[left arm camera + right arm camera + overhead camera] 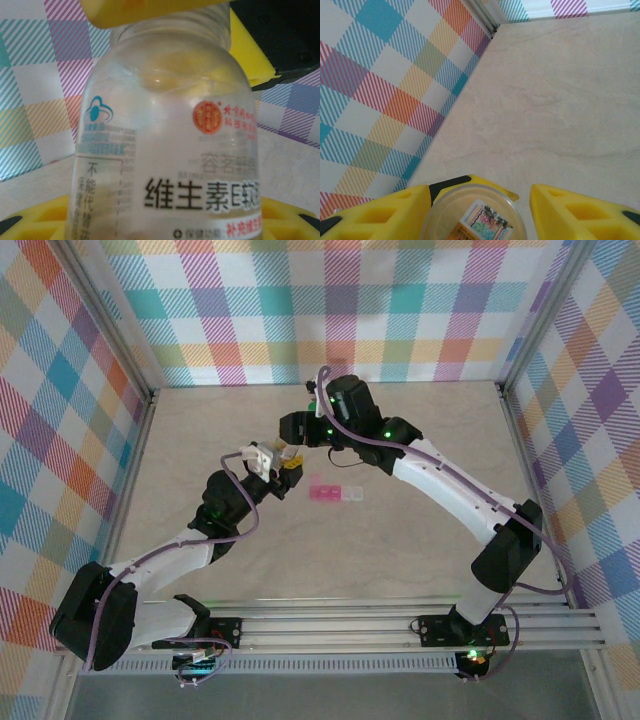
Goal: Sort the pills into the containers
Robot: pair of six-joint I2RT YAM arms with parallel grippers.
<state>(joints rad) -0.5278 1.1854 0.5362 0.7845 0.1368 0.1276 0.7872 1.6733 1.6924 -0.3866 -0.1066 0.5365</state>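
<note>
Clear bottle [165, 150], a hand at each end.
The left hand [285, 468] gripped it; the right hand [480, 192] straddled its cap [475, 222], grip unclear.

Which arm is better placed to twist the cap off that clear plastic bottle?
Right, probably: the right gripper straddles the round cap, while the left gripper clamps the clear plastic bottle.

The whole tabletop [400, 560] was taken in from high above and behind the arm bases, looking forward and down. The bottle [165, 150] was seen side-on at very close range from the left wrist, and end-on, just as near, from the right wrist, with tabletop beyond.
</note>
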